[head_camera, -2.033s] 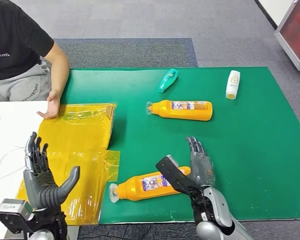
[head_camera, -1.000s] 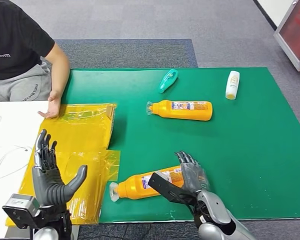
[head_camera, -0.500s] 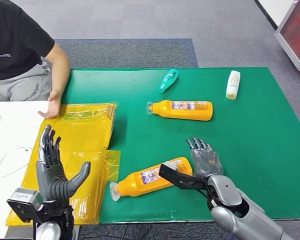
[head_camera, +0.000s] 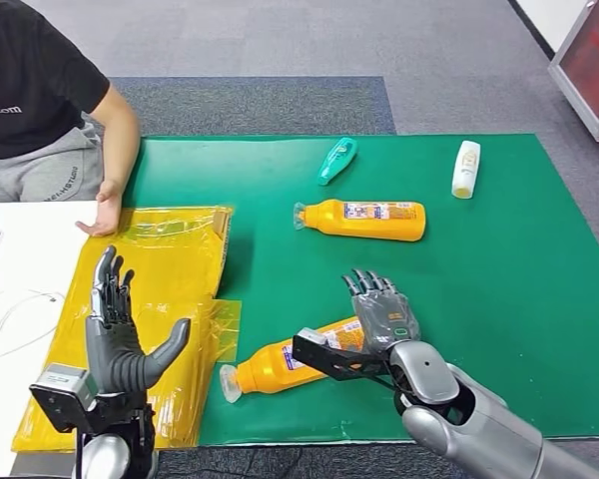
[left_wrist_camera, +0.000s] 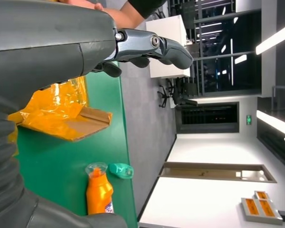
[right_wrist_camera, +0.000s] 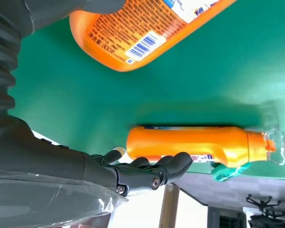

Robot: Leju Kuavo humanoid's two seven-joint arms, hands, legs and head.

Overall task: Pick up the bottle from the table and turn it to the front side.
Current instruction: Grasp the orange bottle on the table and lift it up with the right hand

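The near orange bottle (head_camera: 278, 363) lies on its side on the green mat (head_camera: 507, 299), cap pointing left. Its barcode label shows in the right wrist view (right_wrist_camera: 141, 33). My right hand (head_camera: 373, 317) is spread over the bottle's base end. The thumb lies across the bottle's near side and the fingers point away; the hand is not closed on the bottle. My left hand (head_camera: 118, 337) stands upright with fingers apart above the yellow-taped cardboard, holding nothing.
A second orange bottle (head_camera: 368, 220), a teal tube (head_camera: 335, 160) and a white bottle (head_camera: 465, 168) lie farther back on the mat. Cardboard wrapped in yellow tape covers the mat's left end. A person's hand (head_camera: 104, 215) rests by the cardboard.
My right hand has shifted left onto the near bottle's base end, thumb now across it. The bottle has turned slightly. My left hand has moved slightly right.
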